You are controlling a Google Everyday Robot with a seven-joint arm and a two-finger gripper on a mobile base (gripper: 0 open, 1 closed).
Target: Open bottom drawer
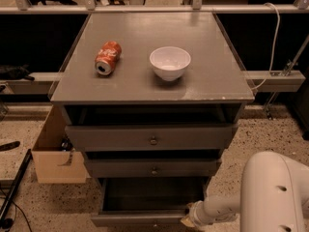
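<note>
In the camera view you look down on the grey cabinet (212, 71), its flat top carrying a red soda can (107, 58) lying on its side towards the left and a white bowl (170, 63) standing upright just right of it, the two apart from each other. Below the top you see three drawer fronts stacked: the top drawer (116, 138) with its small round knob in the middle, the middle drawer (120, 168) under it with the same knob, and the bottom drawer (135, 220) at the lowest edge of the view. The bottom drawer stands pulled out towards you, well forward of the two above it, so that its dark inside shows between its front and the middle drawer. Your gripper (189, 217) sits at the right end of that bottom drawer front, touching or just beside its corner; you cannot tell whether the claw is released or clenched, as its tip is hidden against the drawer. The white arm (275, 192) fills the lower right corner, reaching leftwards to the drawer. An open cardboard box (53, 163) rests on the speckled floor (256, 134) just left of the cabinet, and a white cable (275, 37) hangs down behind its right side
</note>
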